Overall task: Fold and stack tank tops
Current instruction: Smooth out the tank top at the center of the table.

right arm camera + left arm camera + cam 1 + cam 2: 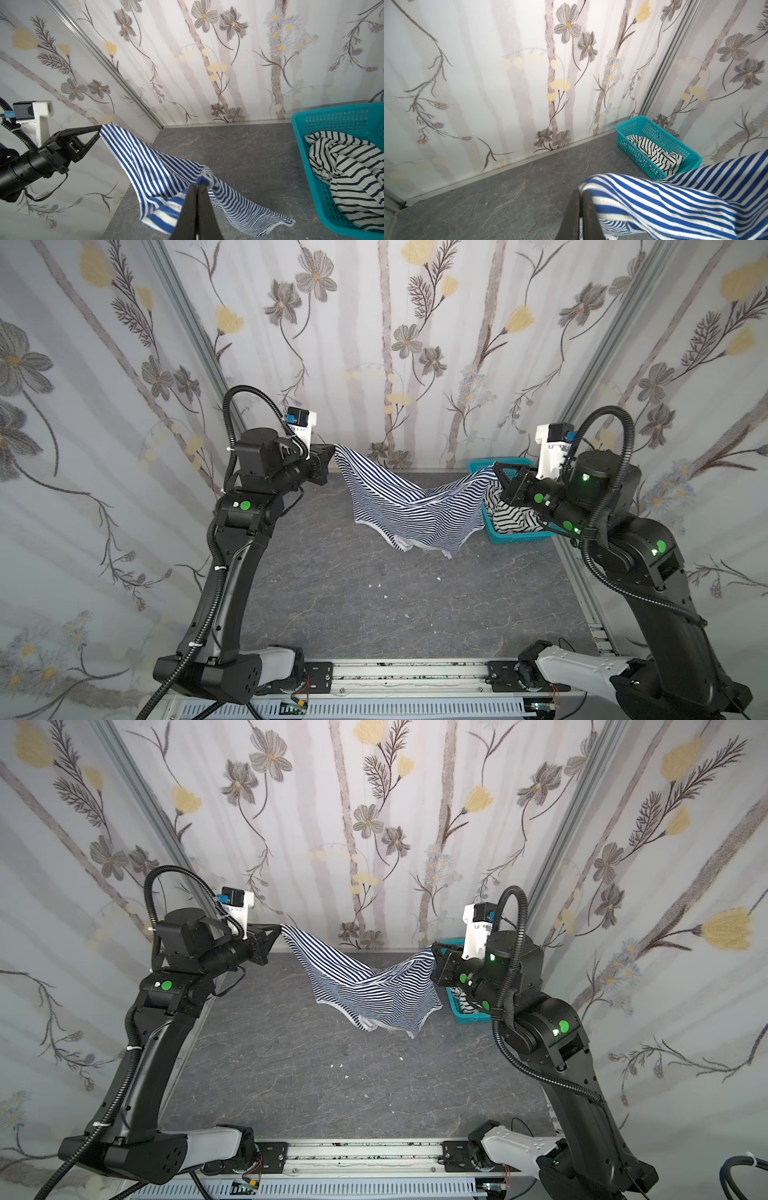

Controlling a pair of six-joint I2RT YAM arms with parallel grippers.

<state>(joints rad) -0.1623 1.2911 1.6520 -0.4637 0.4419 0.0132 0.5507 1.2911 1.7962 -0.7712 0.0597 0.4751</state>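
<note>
Sagging betw. left gripper (333,447) & right gripper (496,467), both clamped on it: navy-striped tank top (415,512) (white-edged neckline & straps lowest).

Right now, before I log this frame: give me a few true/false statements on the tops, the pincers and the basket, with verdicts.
1. The left pincer and the right pincer are each shut on the navy-striped top. True.
2. The navy-striped top lies folded flat on the table. False: it hangs unfolded, sagging between the two pincers.
3. The black-striped top is bunched inside the teal basket. True.
4. The teal basket stands at the near edge of the table. False: it sits in the far corner, by the right arm.
</note>
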